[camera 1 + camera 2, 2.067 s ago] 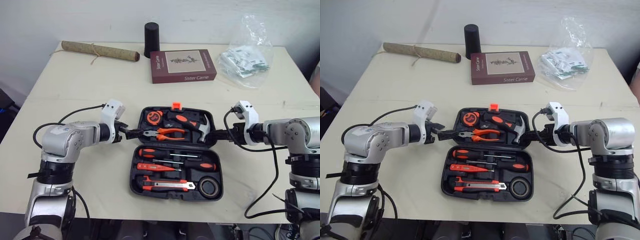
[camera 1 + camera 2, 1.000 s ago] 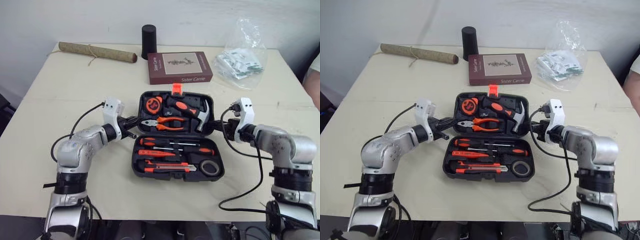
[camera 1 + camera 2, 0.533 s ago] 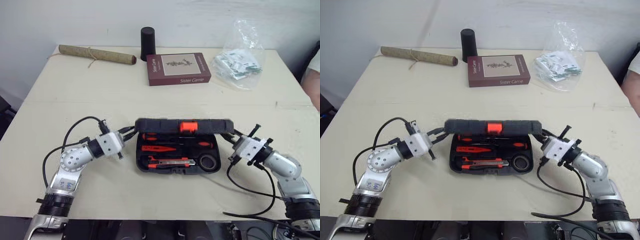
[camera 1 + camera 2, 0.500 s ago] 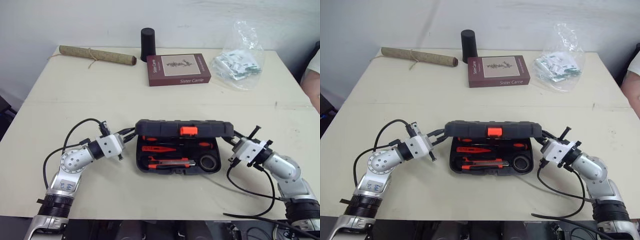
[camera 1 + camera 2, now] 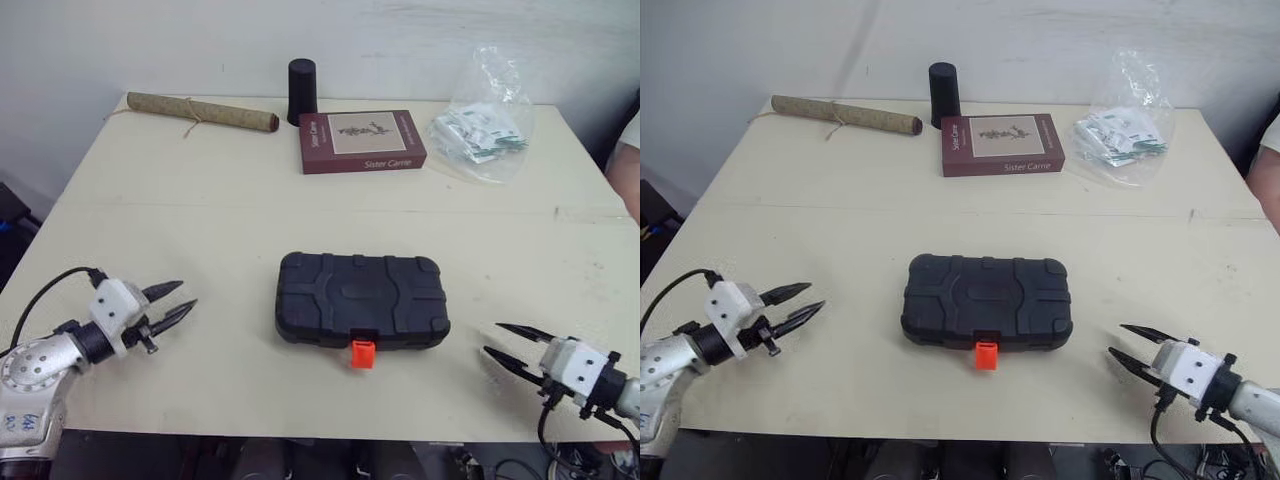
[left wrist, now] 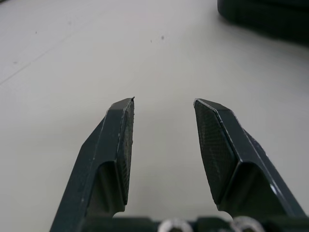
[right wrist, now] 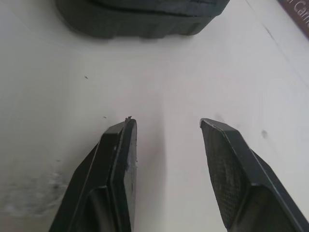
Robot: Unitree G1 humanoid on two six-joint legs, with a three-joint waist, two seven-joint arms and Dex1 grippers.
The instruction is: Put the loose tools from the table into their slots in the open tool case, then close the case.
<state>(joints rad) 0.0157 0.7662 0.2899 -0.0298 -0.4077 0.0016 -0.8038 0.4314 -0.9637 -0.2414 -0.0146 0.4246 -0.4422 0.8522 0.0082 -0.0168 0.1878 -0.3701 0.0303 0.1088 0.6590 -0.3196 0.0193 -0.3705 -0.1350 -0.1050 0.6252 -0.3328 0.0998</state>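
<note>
Tool case (image 5: 361, 297) lies shut, long axis left-right (orange latch (image 5: 362, 353) toward robot)

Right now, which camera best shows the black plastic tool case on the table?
The right eye view: the whole closed black plastic tool case shows from above, its orange latch at the near edge. The left eye view shows the same; each wrist view catches one dark side wall.

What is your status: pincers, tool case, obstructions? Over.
Left pincer and right pincer open, empty. Black moulded plastic tool case shut, flat between them, orange latch at near edge. Nothing in the way.
</note>
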